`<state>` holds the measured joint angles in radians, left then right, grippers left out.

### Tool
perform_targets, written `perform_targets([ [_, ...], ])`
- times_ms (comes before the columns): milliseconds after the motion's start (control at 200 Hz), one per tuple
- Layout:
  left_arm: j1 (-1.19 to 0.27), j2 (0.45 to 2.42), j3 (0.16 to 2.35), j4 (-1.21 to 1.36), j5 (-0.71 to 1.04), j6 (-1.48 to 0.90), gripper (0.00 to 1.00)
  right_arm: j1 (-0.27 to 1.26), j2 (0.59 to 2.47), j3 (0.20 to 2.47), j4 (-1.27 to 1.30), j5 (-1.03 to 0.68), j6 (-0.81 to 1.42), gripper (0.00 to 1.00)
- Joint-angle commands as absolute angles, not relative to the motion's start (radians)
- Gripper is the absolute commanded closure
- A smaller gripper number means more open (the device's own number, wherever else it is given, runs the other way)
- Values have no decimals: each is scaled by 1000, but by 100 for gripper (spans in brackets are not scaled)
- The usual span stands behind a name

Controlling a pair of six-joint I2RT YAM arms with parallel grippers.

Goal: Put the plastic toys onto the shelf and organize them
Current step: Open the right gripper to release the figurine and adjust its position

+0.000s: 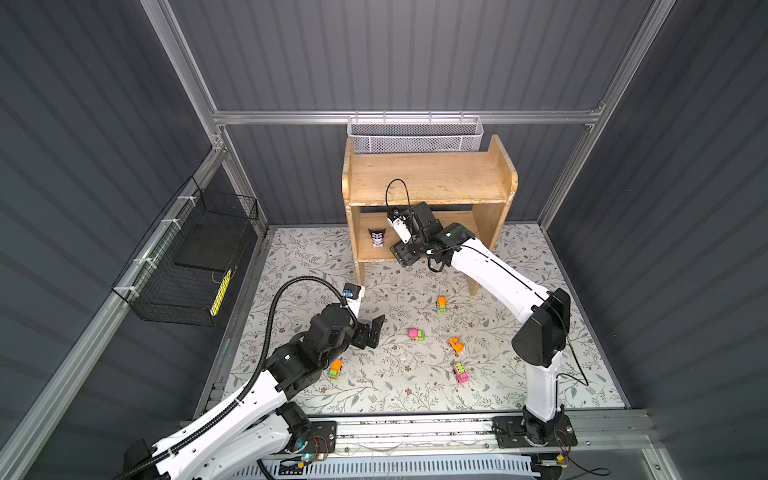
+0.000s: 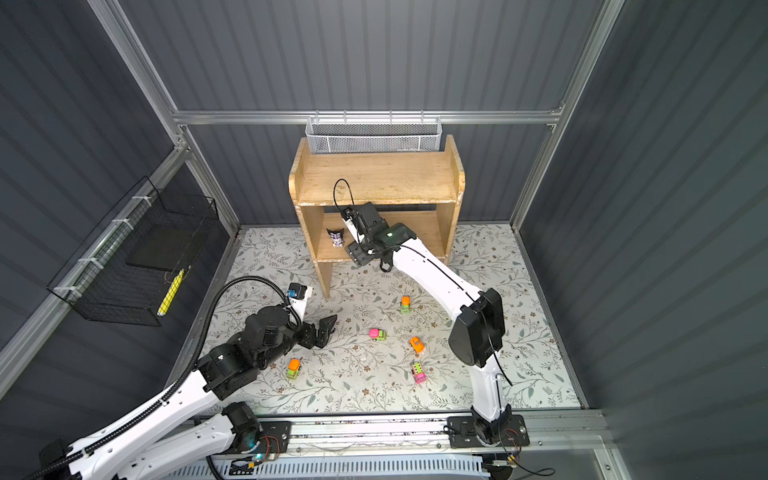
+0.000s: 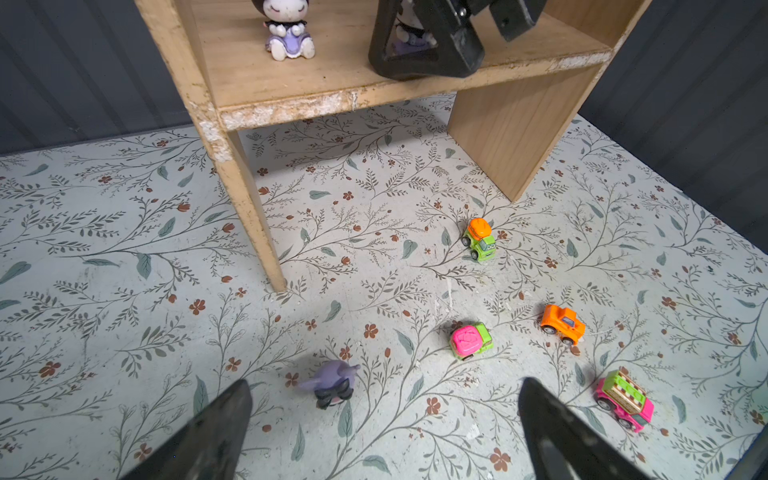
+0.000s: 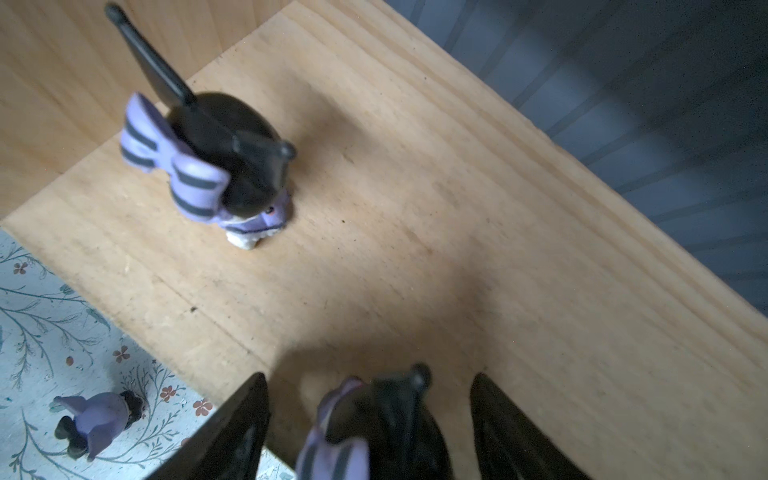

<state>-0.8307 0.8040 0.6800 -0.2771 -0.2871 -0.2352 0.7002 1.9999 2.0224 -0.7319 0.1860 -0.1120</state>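
Your right gripper [image 4: 369, 375] is spread around a glossy pointy-eared figurine [image 4: 374, 424] on the worn wooden shelf [image 4: 457, 208], seemingly clear; left gripper [image 3: 385, 381] gapes.

Floral-patterned worktop [image 1: 395, 386]: five neon plastic cars [image 1: 416, 334], one lilac figurine [image 3: 332, 384] lying. Light-brown wooden shelf [image 1: 428, 174], lower tier: two black-and-lilac figurines [image 1: 377, 237].

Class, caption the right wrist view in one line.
Right tool open around one figurine on the shelf, second figurine nearby, third figurine on the mat.
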Motion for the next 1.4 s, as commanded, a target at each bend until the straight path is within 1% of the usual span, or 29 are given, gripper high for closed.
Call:
perform_targets([
  [0, -832, 790, 699, -297, -269, -225, 0, 674, 1977, 1992, -728, 169, -92, 22],
  [175, -832, 793, 699, -297, -265, -225, 0, 673, 1959, 1966, -711, 171, -81, 19],
  [305, -832, 791, 699, -296, -263, -225, 0, 672, 1945, 1947, -698, 176, -75, 14],
  [450, -831, 787, 695, -298, -264, -229, 0, 670, 1930, 1924, -686, 171, -67, 12],
  [861, -831, 780, 700, -305, -262, -237, 0, 670, 1867, 1839, -648, 143, -49, 11],
  [1396, -831, 772, 707, -314, -261, -247, 0, 647, 1800, 1728, -581, 170, -23, 10],
])
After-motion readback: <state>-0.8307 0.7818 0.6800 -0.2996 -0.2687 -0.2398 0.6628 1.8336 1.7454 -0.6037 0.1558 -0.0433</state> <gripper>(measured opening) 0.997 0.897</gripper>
